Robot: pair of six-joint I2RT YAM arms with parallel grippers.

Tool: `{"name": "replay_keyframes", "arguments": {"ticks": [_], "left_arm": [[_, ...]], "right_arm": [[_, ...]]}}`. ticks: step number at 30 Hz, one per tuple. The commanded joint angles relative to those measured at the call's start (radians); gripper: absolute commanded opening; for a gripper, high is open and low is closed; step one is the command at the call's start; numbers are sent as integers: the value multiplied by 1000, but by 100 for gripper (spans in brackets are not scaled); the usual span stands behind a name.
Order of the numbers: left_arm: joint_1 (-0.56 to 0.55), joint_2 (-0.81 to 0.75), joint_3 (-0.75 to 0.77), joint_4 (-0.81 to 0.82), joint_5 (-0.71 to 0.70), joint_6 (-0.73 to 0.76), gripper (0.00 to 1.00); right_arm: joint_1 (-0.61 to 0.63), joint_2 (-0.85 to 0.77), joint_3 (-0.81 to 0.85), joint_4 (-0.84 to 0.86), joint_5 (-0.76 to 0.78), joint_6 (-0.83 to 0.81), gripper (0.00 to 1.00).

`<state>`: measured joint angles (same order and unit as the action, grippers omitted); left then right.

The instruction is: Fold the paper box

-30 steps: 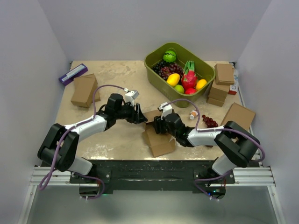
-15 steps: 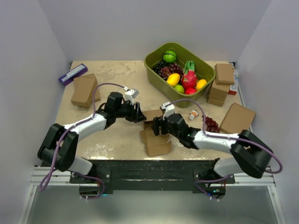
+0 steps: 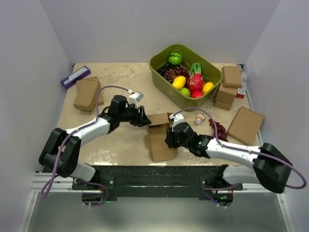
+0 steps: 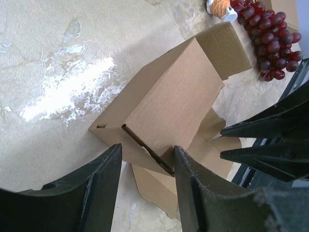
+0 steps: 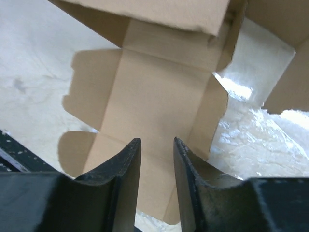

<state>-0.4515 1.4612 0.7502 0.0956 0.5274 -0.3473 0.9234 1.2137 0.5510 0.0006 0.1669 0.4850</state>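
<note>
The paper box [image 3: 161, 147] is a half-folded brown cardboard piece at the table's near middle. One panel [image 3: 158, 119] stands raised at its far end, and flat flaps lie toward me. My left gripper [image 3: 146, 119] is at the raised part. In the left wrist view its fingers [image 4: 147, 154] close around the end of the folded wall [image 4: 169, 96]. My right gripper [image 3: 169, 141] hovers low over the flat inner panel [image 5: 159, 92]. Its jaws [image 5: 157, 142] are a narrow gap apart with nothing between them.
A green bin [image 3: 153, 62] of fruit stands at the back. Loose grapes [image 3: 218, 128] and a small orange-white object [image 3: 199, 119] lie right of the box. Ready-made brown boxes are stacked at the right [image 3: 231, 77]. Larger brown boxes lie at right [image 3: 246, 123] and left [image 3: 87, 93]. A purple box [image 3: 75, 76] is at the far left.
My right gripper has moved from the raised far panel toward me, over the flat panel. The box has shifted slightly left. My left gripper has stayed put.
</note>
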Motion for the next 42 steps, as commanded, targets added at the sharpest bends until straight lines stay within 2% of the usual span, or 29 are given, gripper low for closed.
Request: {"name": "replay_keyframes", "arguments": {"ticks": [1, 4, 10, 15, 19, 23, 26, 27, 30, 35, 42], "left_arm": [[10, -7, 17, -17, -15, 39, 50], [10, -9, 18, -19, -15, 41, 51], [10, -9, 18, -19, -15, 42, 50], [10, -9, 18, -19, -12, 44, 50], [10, -5, 18, -20, -14, 44, 50], [10, -9, 18, -22, -18, 45, 50], [10, -10, 20, -25, -23, 47, 50], [10, -10, 21, -25, -23, 48, 50], [10, -10, 21, -27, -23, 48, 50], [10, -13, 21, -25, -21, 48, 50], [10, -15, 21, -25, -20, 48, 50]], "right_arm": [[6, 26, 32, -73, 78, 38, 33], [6, 72, 56, -138, 159, 95, 31], [5, 190, 72, -203, 224, 191, 27], [6, 270, 84, -186, 212, 216, 25], [6, 265, 89, -183, 197, 214, 25], [6, 179, 131, -238, 187, 193, 31], [5, 63, 165, -309, 194, 198, 47], [5, 31, 173, -339, 215, 198, 59], [0, -32, 207, -399, 255, 193, 69], [-37, 1, 219, -395, 316, 172, 69], [-78, 95, 237, -297, 422, 158, 62]]}}
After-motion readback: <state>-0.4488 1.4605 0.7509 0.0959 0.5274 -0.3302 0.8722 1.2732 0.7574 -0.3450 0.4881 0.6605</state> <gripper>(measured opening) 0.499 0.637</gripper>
